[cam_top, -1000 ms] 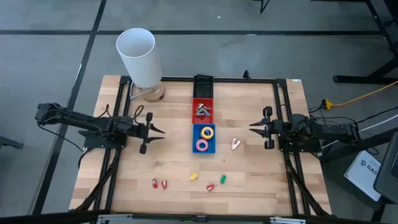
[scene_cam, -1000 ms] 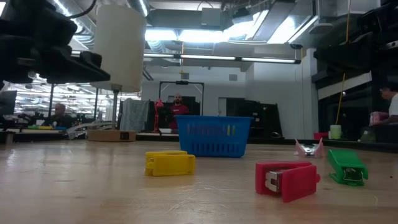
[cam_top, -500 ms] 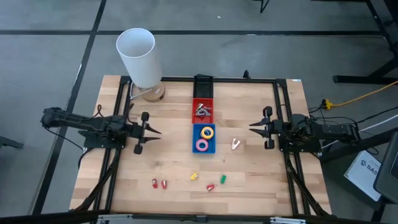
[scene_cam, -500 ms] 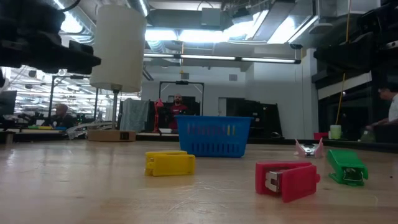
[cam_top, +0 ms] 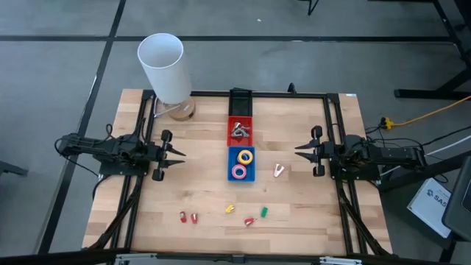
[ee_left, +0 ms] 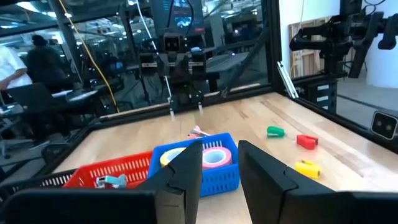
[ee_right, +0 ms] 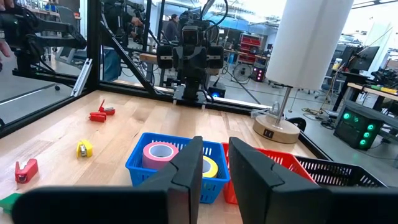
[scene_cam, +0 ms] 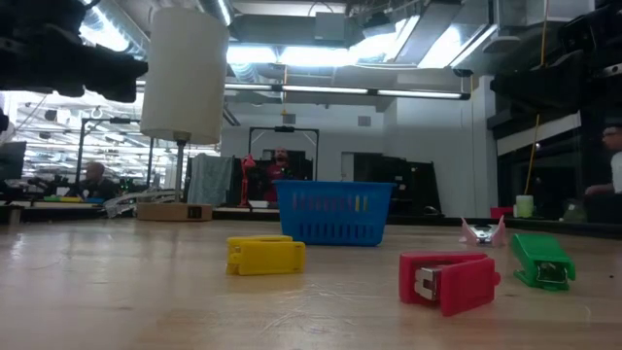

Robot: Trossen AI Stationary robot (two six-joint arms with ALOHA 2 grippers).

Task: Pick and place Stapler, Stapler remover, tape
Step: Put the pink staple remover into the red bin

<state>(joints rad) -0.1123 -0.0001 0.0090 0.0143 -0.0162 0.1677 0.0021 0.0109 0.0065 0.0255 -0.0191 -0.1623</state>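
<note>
The blue basket (cam_top: 241, 163) at the table's middle holds a yellow tape roll (cam_top: 245, 156) and a pink one (cam_top: 239, 172). Behind it the red basket (cam_top: 239, 131) holds silvery stapler removers. One more stapler remover (cam_top: 279, 170) lies on the wood to the basket's right. Small staplers lie toward the near edge: two red (cam_top: 188, 217), one yellow (cam_top: 229, 209), one red (cam_top: 249, 221), one green (cam_top: 263, 212). My left gripper (cam_top: 181, 153) hangs level at the left, open and empty. My right gripper (cam_top: 298, 151) hangs level at the right, open and empty; both point at the baskets.
A tall white cylinder (cam_top: 163, 66) on a round wooden base stands at the far left corner. Black frame rails (cam_top: 331, 110) run along the table's sides and far edge. Bare wood lies between each gripper and the baskets. People show in the room beyond.
My left gripper has drawn back toward the table's left edge and risen a little, its arm folding in. It stays open and empty. The baskets, staplers and stapler remover have kept their places.
</note>
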